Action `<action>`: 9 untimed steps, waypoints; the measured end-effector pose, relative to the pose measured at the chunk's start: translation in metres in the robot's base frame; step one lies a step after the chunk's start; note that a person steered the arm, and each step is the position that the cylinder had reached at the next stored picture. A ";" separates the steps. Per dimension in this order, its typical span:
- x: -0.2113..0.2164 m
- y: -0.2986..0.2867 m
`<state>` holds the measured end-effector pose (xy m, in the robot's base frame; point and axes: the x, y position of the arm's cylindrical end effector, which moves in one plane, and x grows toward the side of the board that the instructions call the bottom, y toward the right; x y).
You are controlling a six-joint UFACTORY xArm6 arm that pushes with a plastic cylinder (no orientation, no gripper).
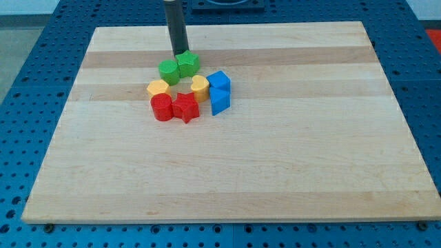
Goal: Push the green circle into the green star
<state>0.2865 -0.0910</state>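
Observation:
The green circle [188, 65] and the green star [168, 71] sit side by side, touching, in the upper middle of the wooden board [289, 165]; the star is to the circle's right. My tip [180, 54] comes down from the view's top and stands right at the top edge of the green star, near the gap between the two green blocks.
Just below the green pair lie a yellow block [158, 88], a yellow heart [200, 86], a red cylinder [162, 107], a red star [185, 107], and two blue blocks [219, 81] [219, 100] to the right, all packed together.

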 end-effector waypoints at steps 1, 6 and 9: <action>0.005 0.018; 0.012 -0.040; 0.041 -0.069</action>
<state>0.3274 -0.1595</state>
